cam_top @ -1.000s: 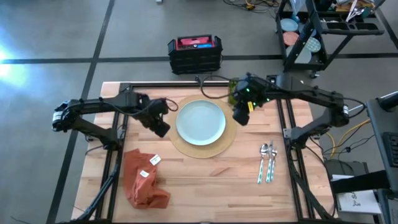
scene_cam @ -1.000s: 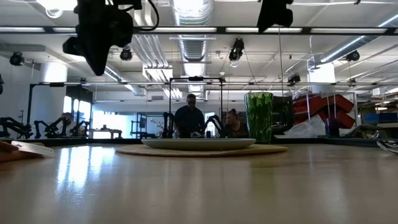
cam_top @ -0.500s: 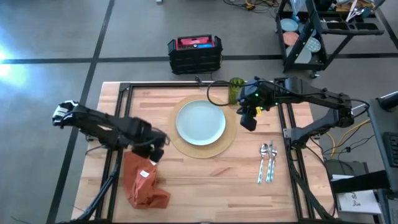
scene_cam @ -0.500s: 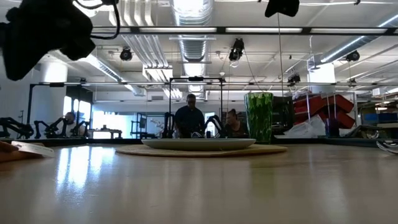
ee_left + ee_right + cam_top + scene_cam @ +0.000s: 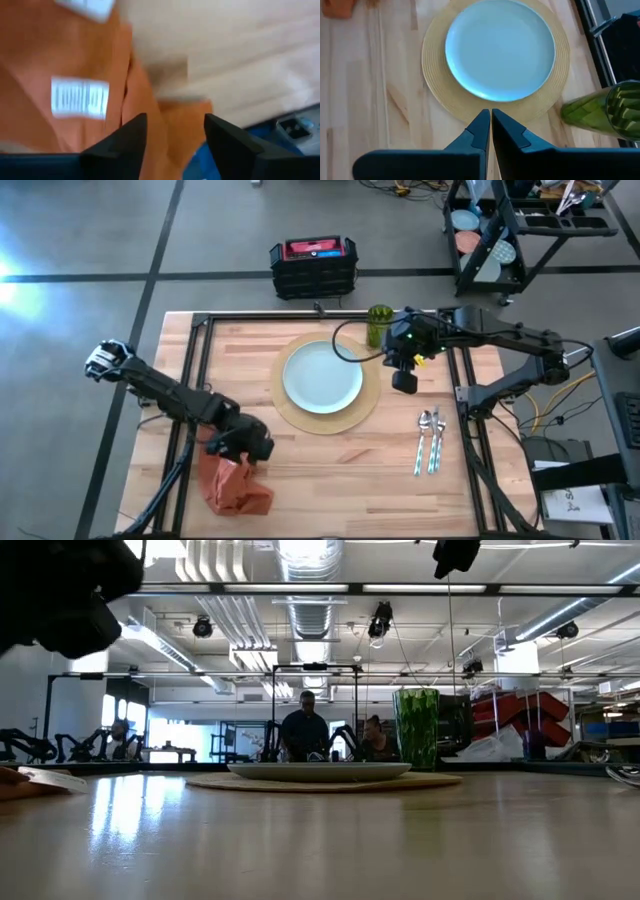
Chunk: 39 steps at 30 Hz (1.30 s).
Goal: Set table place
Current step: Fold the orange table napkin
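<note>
Napkin [image 5: 232,485], an orange cloth with white tags, is lying crumpled near the front left corner of the table [image 5: 330,470], well apart from the round tan placemat [image 5: 325,380] where it likely belongs. The pale blue plate [image 5: 322,377] is sitting centred on that placemat, and the green cup [image 5: 379,325] is standing just beyond the mat's far right edge, which looks like its proper spot. The fork, knife and spoon [image 5: 430,438] are lying together as a bundle to the right of the mat, probably waiting to be laid out one by one.

The left gripper [image 5: 252,448] is hanging directly over the napkin's upper edge, presumably because the cloth is the next piece to be picked up and carried beside the plate. In the left wrist view its fingers [image 5: 125,145] are standing moderately apart with orange cloth filling the gap beyond them; they are holding nothing, and whether the tips are touching the fabric I cannot tell.

The right gripper [image 5: 404,380] is hovering over bare wood just off the placemat's right edge, near the cup. In the right wrist view its fingers [image 5: 477,132] are pressed almost together with only a thin slit between them, gripping nothing.
</note>
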Each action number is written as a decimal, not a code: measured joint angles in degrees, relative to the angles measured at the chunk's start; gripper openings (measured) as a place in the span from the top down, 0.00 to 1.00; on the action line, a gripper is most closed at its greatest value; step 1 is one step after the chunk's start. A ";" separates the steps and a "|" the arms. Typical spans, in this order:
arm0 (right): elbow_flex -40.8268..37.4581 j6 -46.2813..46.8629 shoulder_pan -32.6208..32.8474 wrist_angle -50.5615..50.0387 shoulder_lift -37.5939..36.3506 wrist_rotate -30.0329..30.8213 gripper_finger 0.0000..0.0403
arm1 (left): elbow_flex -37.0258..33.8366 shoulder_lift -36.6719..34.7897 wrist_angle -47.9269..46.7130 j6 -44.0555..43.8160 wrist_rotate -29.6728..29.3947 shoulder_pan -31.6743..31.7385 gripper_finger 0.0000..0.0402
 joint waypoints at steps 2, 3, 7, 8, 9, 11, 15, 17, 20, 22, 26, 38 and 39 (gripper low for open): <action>-0.82 -1.43 0.00 -0.02 -0.02 -0.01 0.99 | 1.17 0.08 -1.63 -2.71 0.31 -2.28 0.49; -1.32 -2.10 0.00 0.17 -0.02 0.01 0.99 | 1.60 0.18 -2.89 -3.93 0.40 -3.29 0.48; -3.66 -1.78 0.00 0.88 -0.02 -0.09 0.99 | 1.95 0.65 -6.60 -7.73 0.63 -6.36 0.50; -4.15 -0.88 0.09 0.85 -0.02 -0.36 0.99 | 1.93 0.84 -6.48 -8.25 0.62 -6.84 0.51; -4.66 -0.12 0.29 0.82 -0.03 -0.47 0.99 | 1.92 1.09 -6.36 -8.54 0.63 -7.10 0.51; -5.74 1.25 0.74 0.90 -0.56 -0.47 0.99 | 1.91 1.56 -5.78 -8.72 0.74 -7.18 0.53; -7.31 4.31 1.44 2.58 -1.74 -0.53 0.99 | 1.99 2.46 -5.55 -8.72 0.55 -7.15 0.56; -7.68 6.62 1.71 3.16 -1.88 -0.46 1.00 | 1.99 3.53 -5.96 -8.52 0.19 -7.18 0.59; -7.68 8.70 2.35 3.87 -1.99 -0.38 1.00 | 1.97 5.86 -6.51 -5.42 0.10 -7.19 0.67; -7.68 10.08 2.78 4.65 -2.16 -0.23 1.00 | 1.97 7.90 -6.40 -2.75 0.13 -7.22 0.75; -7.68 13.07 3.90 4.82 -2.23 0.03 0.99 | 2.15 11.49 -5.62 2.96 0.11 -7.30 0.95; -7.68 22.83 9.28 4.79 -2.27 1.75 0.99 | 20.81 12.20 -5.60 29.31 -16.33 0.31 1.00; -7.68 23.16 9.78 4.78 -2.27 1.97 0.99 | 23.59 12.20 -6.07 32.70 -18.43 1.46 1.00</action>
